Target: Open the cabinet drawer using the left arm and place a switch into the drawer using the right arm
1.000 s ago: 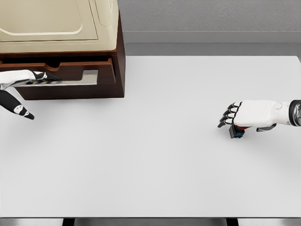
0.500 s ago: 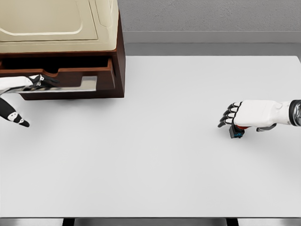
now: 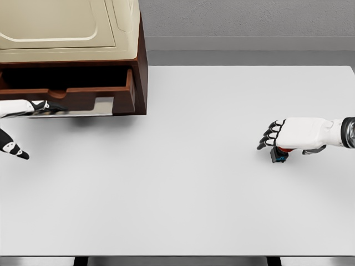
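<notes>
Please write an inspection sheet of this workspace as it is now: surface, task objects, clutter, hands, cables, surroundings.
Surface: white table, plain and flat.
Cabinet: brown cabinet with a cream top, at the table's far left corner.
Drawer: drawer pulled partly out, dark opening above its front; inside not visible.
Switch: small dark switch with blue and red parts, under the right hand, on the table's right side.
Clutter: nothing seen.
Left hand: left hand at the drawer's pale handle; grip cannot be judged.
Right hand: right hand over the switch, fingers curled down; a firm grasp cannot be confirmed.
Cables: nothing seen.
Surroundings: grey wall behind the table.
</notes>
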